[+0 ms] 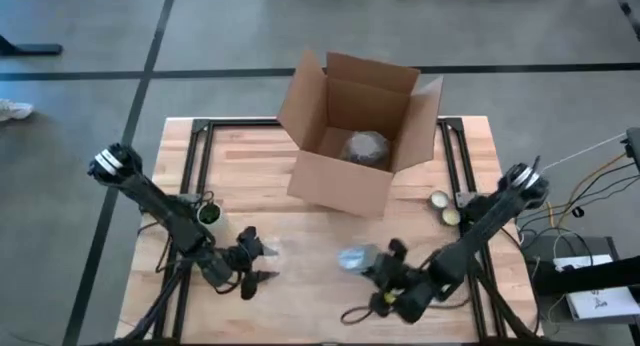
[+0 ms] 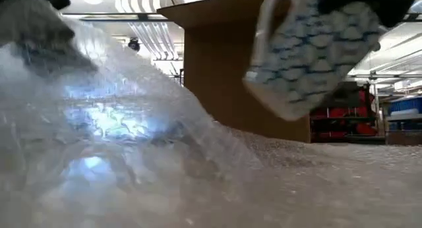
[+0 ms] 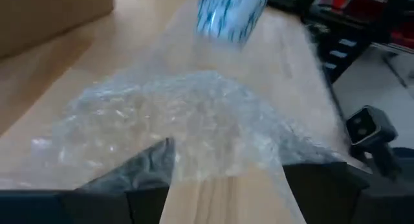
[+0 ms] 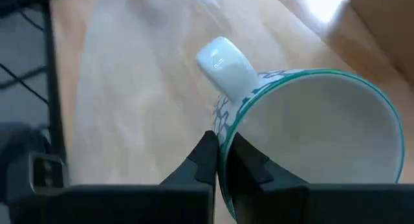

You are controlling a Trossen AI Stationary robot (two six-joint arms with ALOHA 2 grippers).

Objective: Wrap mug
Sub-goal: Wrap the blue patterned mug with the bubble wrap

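wooden table (image 1: pixel 270 166) carries an open cardboard box (image 1: pixel 355 136) with a bubble-wrapped bundle (image 1: pixel 366 148) inside. right gripper (image 4: pixel 223 160) pinches the tilted mug (image 2: pixel 310 50) by its rim above the bubble wrap (image 3: pixel 174 120); left gripper (image 1: pixel 255 266) is open at the wrap's edge.

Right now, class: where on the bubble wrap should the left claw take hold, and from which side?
Probably its near edge, from the left claw's own side. The bubble wrap lies as a thin sheet on the table, bunched up nearest that claw, so a raised fold offers itself there. The right claw holds the mug by its rim.
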